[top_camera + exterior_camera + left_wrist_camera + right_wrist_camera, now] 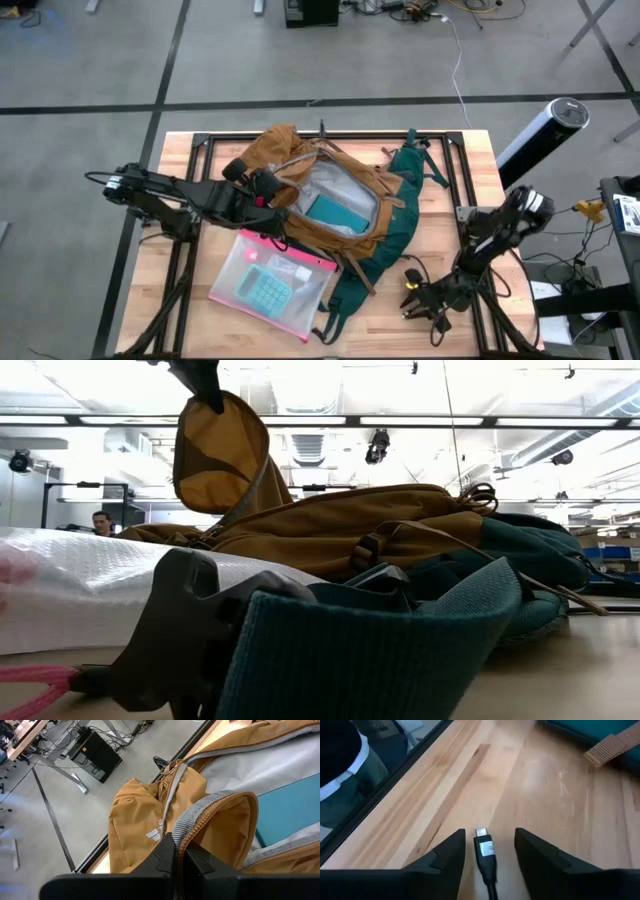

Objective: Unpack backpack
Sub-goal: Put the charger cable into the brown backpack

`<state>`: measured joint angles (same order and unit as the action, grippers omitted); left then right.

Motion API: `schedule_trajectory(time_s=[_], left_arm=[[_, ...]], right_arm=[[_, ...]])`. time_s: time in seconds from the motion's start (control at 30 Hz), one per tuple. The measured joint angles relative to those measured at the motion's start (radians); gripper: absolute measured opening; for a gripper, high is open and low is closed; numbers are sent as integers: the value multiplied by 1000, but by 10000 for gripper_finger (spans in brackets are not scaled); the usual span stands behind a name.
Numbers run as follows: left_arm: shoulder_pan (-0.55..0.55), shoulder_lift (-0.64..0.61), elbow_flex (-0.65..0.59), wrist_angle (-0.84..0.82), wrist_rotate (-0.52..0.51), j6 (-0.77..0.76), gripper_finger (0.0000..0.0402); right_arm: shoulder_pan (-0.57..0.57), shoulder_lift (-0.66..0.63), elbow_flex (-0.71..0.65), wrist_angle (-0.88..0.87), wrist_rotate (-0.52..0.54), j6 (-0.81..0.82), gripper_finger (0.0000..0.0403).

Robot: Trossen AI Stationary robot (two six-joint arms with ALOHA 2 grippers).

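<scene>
With the left gripper [180,862] clamped on the flap of the backpack [330,200] mid-table and the right gripper [489,855] parted around a black cable [487,860], that cable could snag and drag.

Wooden table [180,190]: backpack [300,160], clear pouch [270,285], black cable [487,857].

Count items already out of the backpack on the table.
2: clear zip pouch beside the backpack near the left tool; black cable between the right tool fingers. More may be hidden.
</scene>
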<state>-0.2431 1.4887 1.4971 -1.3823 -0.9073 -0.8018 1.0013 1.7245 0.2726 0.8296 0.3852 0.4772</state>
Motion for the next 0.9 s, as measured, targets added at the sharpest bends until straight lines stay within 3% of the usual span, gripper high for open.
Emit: schedule_trajectory(time_s=[0.13, 0.33, 0.53, 0.63, 0.73, 0.9], left_arm=[[8, 0, 0, 0, -1, 3, 0], [27, 0, 0, 0, -2, 4, 0], [32, 0, 0, 3, -2, 7, 0], [32, 0, -1, 4, -2, 7, 0], [32, 0, -1, 6, -2, 7, 0], [35, 0, -1, 13, -2, 7, 0]], right_arm=[[30, 90, 23, 30, 69, 20, 147], [33, 126, 23, 51, 101, 36, 26], [28, 75, 19, 11, 79, -34, 29], [7, 4, 15, -29, 59, -82, 10], [-19, -95, 32, -165, 52, -129, 1], [-46, -291, 120, -544, 90, -196, 3]])
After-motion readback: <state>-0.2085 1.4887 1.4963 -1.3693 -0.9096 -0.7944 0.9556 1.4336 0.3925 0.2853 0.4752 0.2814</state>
